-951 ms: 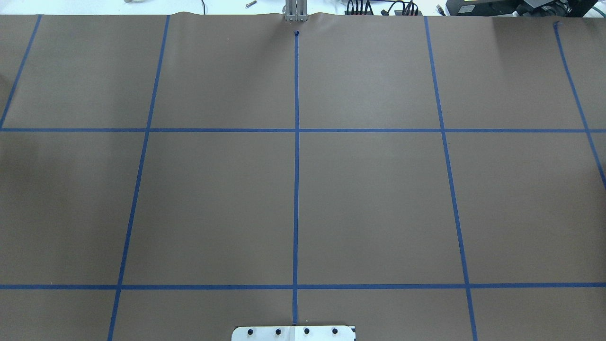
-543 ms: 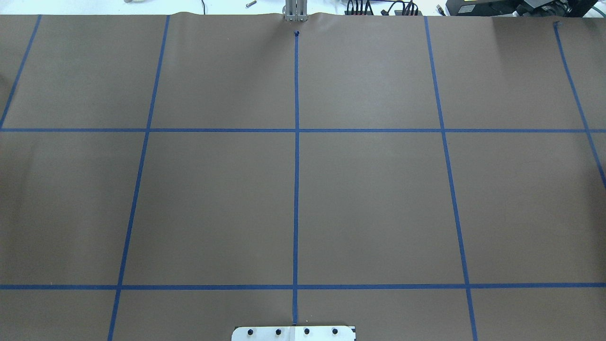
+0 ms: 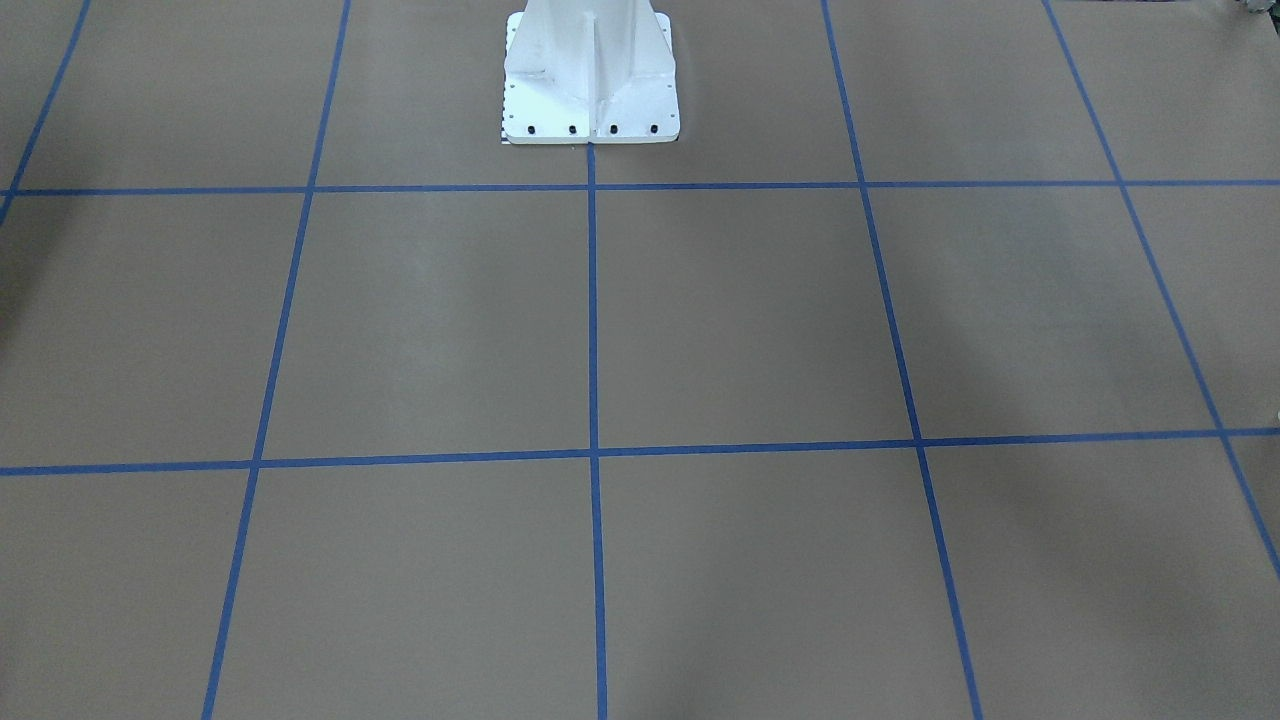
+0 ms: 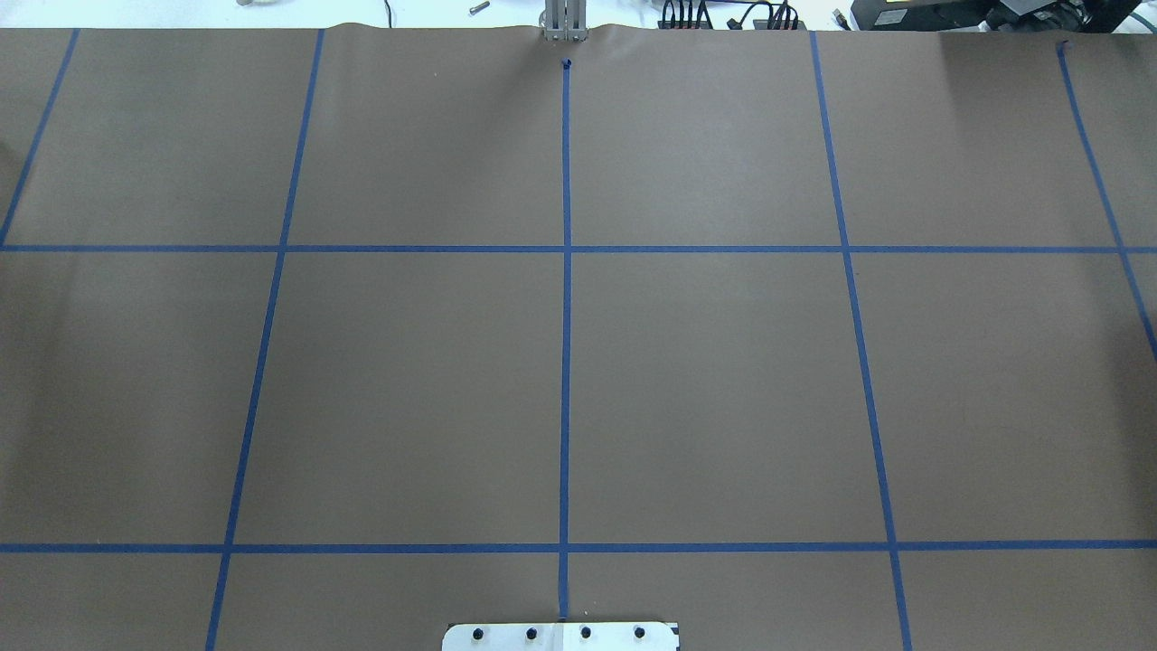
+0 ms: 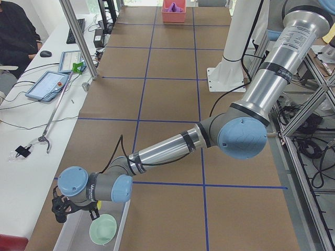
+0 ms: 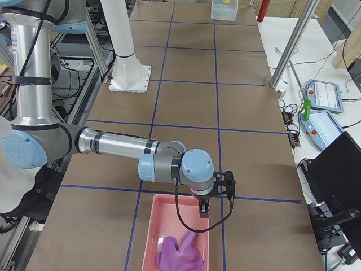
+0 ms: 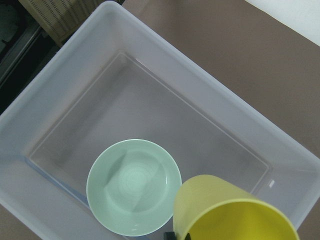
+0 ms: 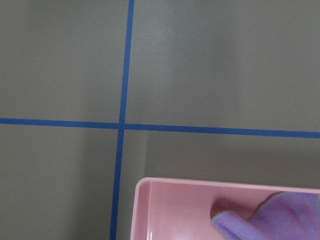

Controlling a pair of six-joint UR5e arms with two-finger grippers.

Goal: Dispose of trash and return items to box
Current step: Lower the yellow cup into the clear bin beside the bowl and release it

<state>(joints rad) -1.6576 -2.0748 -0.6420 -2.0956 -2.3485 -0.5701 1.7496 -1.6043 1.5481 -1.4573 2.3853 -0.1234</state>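
Two arms work opposite ends of the table (image 4: 723, 380). The left arm (image 5: 167, 149) reaches over the clear box (image 7: 150, 45) at the left end. The right arm (image 6: 118, 144) is far off over the pink bin (image 6: 163, 209), where the purple cloth (image 6: 180, 253) lies. The green bowl (image 7: 134, 186) sits on the box floor. Above it is the yellow cup (image 7: 220, 207), rim up, held in the left gripper (image 5: 76, 209), so I'd call it the left arm's job. That gripper is clamped. Whether the right gripper (image 6: 204, 213) is clamped or spread, I cannot tell.

Robotics laboratory, test cell; table (image 4: 723, 362) papered brown, gridded in blue tape (image 4: 566, 362); white robot pedestal (image 3: 590, 70) bolted on; jointed silver arm (image 5: 272, 78); aluminium frame posts (image 5: 79, 39); teach pendants (image 6: 321, 93) and cables (image 4: 773, 14) on white side bench (image 5: 21, 157) along table's far edge.
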